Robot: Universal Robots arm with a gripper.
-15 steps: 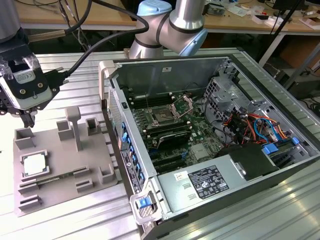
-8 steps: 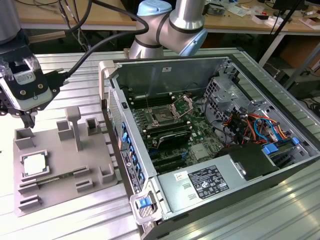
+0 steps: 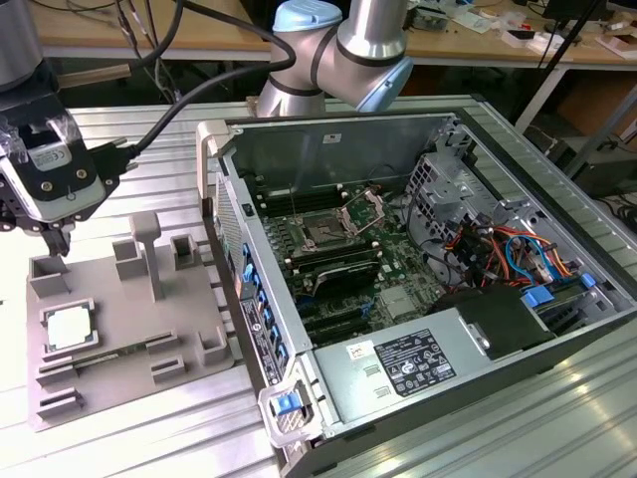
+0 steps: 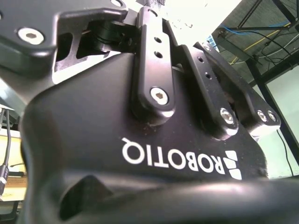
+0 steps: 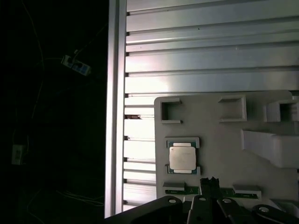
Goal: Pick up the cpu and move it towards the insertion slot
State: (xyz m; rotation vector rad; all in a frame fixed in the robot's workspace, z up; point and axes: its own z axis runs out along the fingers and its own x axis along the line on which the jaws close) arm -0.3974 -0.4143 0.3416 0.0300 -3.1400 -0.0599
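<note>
Lower left of the exterior view, closest to me, the cpu (image 3: 68, 327) lies flat in its square recess on the grey fixture (image 3: 129, 349), silvery top up, nothing touching it. So I judge we are at the very start: the approach to the pick, with no grasp yet made.

Just above and behind it, toward the upper left of the frame, the gripper (image 3: 60, 242) hangs over the fixture's back corner, well clear of the chip. Its fingers seem drawn together to a single dark tip with nothing between them. The first wrist view agrees: the tip (image 5: 212, 183) sits at the bottom of the frame, and the cpu (image 5: 182, 157) lies just beside it toward frame centre, not under it.

As I read it, a pick calls for the fingers to part, centre over the chip and come down square onto its free edges, since the recess walls hug its corners.

Mid-frame, a tall post (image 3: 147, 254) stands on the fixture, and the case's wall (image 3: 254, 309) rises between the fixture and the board; I would count both as obstacles on the way over.

Further back, inside the case, the slot (image 3: 323, 235) sits at frame centre with its bracket (image 3: 364, 211) swung up. The arm (image 3: 358, 40) crosses the top of the frame.
</note>
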